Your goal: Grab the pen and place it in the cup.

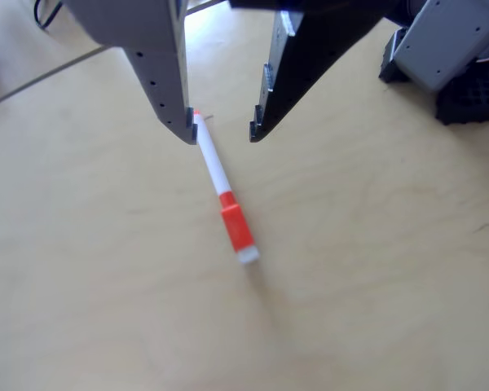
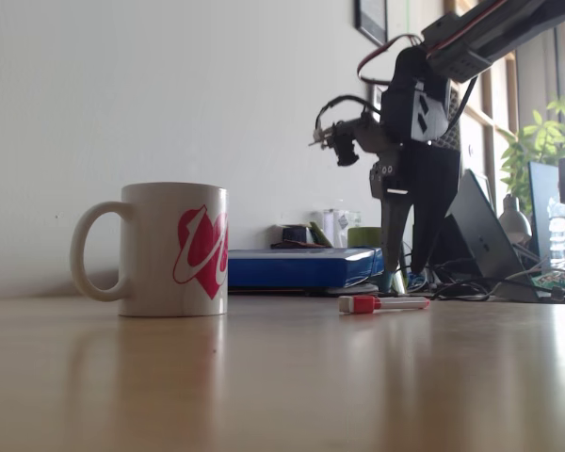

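The pen (image 1: 225, 198) lies flat on the pale wooden table, a slim white marker with an orange-red cap section and a white end. Its small orange-red tip shows beside the tip of the grey finger (image 1: 167, 73). The black finger (image 1: 297, 69) stands well to the right, so my gripper (image 1: 222, 134) is open and is still above the pen. In the fixed view the gripper (image 2: 408, 282) hangs just above the pen (image 2: 381, 303). The cup (image 2: 174, 250), a white handled mug with a pink-red swirl, stands upright far to the left of the pen.
A flat blue box (image 2: 301, 266) lies behind the pen, with small containers behind it. A laptop (image 2: 476, 235), cables and a plant (image 2: 537, 141) crowd the right. The arm's base (image 1: 460, 61) sits at the other view's upper right.
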You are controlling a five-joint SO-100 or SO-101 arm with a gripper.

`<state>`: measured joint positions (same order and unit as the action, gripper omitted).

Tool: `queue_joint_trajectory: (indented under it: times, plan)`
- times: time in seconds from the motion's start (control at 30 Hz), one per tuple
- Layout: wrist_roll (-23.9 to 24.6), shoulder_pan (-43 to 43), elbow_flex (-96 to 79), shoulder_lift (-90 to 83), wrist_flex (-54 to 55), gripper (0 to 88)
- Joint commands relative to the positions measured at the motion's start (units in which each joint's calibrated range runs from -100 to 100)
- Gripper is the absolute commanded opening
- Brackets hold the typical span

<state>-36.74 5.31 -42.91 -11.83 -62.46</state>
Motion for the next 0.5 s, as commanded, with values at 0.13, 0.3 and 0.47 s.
queue_joint_trajectory:
  times: [0.13, 0.3, 0.47]
  plan:
    - [0.22, -1.10, 0.04, 4.11, 4.26, 17.8]
    - [0.22, -0.85, 0.04, 6.35, 7.27, 17.1]
    - [0.22, -0.52, 0.04, 8.43, 9.77, 17.0]
